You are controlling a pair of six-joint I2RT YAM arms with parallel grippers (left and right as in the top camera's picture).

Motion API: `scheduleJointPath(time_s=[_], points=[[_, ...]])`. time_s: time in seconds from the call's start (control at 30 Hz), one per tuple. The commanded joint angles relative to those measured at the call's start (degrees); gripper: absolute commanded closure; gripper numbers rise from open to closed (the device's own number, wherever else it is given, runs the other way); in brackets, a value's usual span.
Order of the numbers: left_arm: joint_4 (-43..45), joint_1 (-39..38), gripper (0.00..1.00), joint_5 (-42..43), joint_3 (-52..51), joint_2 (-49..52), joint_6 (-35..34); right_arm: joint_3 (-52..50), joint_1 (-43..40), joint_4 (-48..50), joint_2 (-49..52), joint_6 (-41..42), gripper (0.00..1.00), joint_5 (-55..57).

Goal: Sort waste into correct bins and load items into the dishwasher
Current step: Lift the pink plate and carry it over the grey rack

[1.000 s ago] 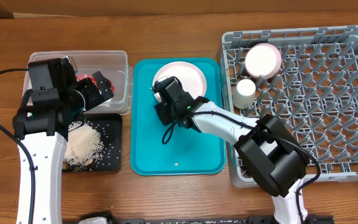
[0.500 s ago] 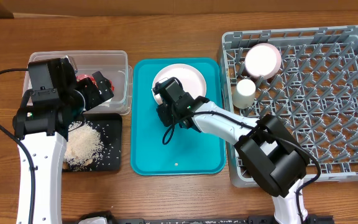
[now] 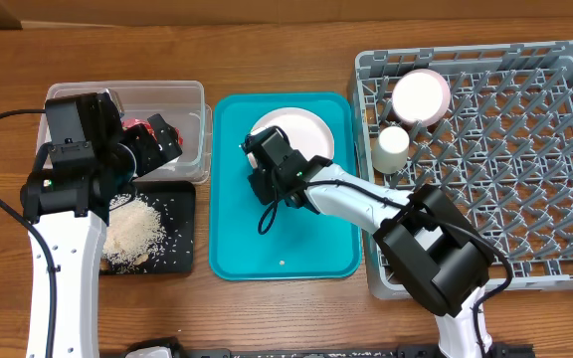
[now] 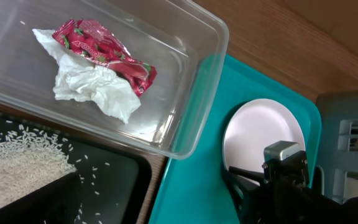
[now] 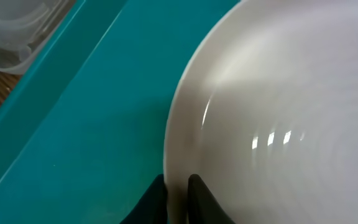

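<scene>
Since a second ago the pale plate (image 3: pixel 301 131) has slid slightly on the teal tray (image 3: pixel 296 239), my right tool (image 5: pixel 178 190) clamped on its near-left rim. The dish rack lies to the plate's right, so this arm is nearer. My left tool (image 3: pixel 162 139) hangs over the clear tub (image 3: pixel 195 99); it is wide open.

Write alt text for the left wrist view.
A crumpled red wrapper and white napkin lie together inside a clear tub. Below it, a black tray holds loose rice grains. To the right, a white plate sits on a teal tray, with the right tool closed on the plate's near rim.
</scene>
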Motion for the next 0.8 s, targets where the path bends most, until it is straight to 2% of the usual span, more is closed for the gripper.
scheduleJointPath(time_s=[0.0,0.13,0.33,0.57,0.77], points=[[0.1,-0.1,0.00,-0.4,0.4,-0.5,0.6,-0.2,0.4,-0.8,-0.4,0.6,0.90,-2.4],[0.1,-0.1,0.00,-0.3,0.4,-0.5,0.6,-0.2,0.4,-1.8,-2.5,0.6,0.96,-2.5],[0.1,-0.1,0.00,-0.4,0.4,-0.5,0.6,-0.2,0.4,-6.4,-12.8,0.6,0.96,-3.6],[0.1,-0.1,0.00,-0.3,0.4,-0.5,0.6,-0.2,-1.4,-12.6,-28.7,0.6,0.96,-15.5],[0.1,-0.1,0.00,-0.3,0.4,-0.5,0.6,-0.2,-7.8,-19.0,-40.3,0.6,0.96,-20.2]])
